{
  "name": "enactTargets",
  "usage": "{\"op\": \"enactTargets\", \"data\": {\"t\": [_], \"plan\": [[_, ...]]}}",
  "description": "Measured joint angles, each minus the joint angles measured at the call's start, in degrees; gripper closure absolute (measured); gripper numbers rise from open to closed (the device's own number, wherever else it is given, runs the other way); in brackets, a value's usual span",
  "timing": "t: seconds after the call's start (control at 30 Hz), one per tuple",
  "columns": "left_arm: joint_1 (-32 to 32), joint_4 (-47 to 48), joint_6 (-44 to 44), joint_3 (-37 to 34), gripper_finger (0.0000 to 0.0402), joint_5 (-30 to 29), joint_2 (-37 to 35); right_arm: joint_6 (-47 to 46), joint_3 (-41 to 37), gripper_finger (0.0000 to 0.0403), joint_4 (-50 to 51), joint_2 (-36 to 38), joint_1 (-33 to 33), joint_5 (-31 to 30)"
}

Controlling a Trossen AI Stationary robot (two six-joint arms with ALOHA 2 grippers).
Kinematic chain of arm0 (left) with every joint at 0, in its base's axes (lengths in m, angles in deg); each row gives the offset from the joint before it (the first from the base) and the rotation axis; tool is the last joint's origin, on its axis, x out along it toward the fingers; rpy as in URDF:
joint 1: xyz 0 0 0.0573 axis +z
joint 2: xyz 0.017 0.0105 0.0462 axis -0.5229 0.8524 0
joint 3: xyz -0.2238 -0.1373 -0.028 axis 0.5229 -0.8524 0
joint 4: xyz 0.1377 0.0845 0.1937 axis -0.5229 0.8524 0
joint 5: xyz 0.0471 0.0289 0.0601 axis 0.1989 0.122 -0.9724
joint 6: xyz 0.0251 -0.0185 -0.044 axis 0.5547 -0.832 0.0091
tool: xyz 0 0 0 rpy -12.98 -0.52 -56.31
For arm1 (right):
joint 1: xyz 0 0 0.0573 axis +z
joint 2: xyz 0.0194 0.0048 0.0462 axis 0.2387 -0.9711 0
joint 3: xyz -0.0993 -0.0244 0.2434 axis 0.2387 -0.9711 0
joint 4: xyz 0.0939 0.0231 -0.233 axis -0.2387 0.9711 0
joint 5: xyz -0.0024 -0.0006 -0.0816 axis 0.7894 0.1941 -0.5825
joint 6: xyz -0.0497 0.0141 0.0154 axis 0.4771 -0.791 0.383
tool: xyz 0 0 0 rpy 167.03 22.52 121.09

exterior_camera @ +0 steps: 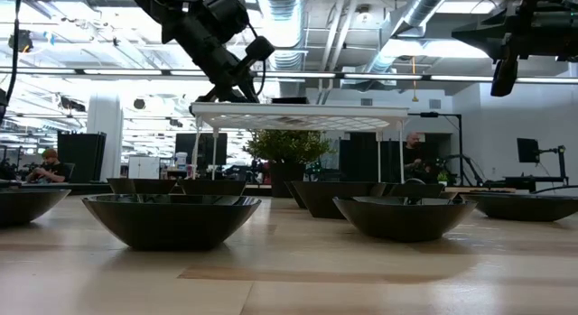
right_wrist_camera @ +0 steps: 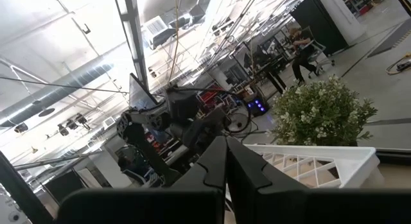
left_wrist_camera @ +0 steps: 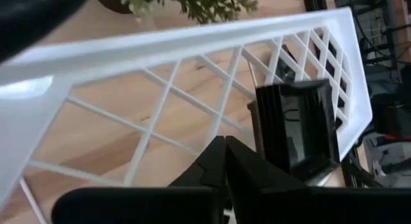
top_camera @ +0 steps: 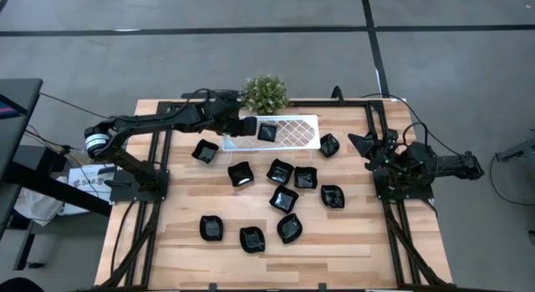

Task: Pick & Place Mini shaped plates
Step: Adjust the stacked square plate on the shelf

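One plate on tray: square black dish (top_camera: 267, 132) sits on the white lattice tray (top_camera: 301, 131)
Other plates: eleven (top_camera: 282, 199) loose on the wooden table (top_camera: 167, 250)
Left gripper (top_camera: 244, 125): fingers closed, empty — over tray's left end
Right gripper (top_camera: 368, 145): closed — at table's right edge
Writing: none legible

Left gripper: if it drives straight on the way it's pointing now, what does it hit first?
Probably the white lattice tray: the shut left gripper points across it, the black plate on it just beside that line. Depth unclear.

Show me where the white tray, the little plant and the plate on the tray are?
Tray (top_camera: 297, 131): high view, on its bare lattice.
Plant (top_camera: 266, 93): high view, on its leaves.
Plate (top_camera: 267, 132): high view, on its hollow centre.
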State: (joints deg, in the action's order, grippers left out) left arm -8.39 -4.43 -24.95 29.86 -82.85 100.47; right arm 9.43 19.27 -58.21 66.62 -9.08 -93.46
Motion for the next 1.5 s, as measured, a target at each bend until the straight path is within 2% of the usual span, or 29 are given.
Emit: {"op": "enactTargets", "data": {"t": [1.5], "plan": [[-2.27,-0.49,-1.57,1.83,0.0396,1.37,0.24,0.0,0.0,0.0403,0.0,0.0,-0.02,-1.62]]}}
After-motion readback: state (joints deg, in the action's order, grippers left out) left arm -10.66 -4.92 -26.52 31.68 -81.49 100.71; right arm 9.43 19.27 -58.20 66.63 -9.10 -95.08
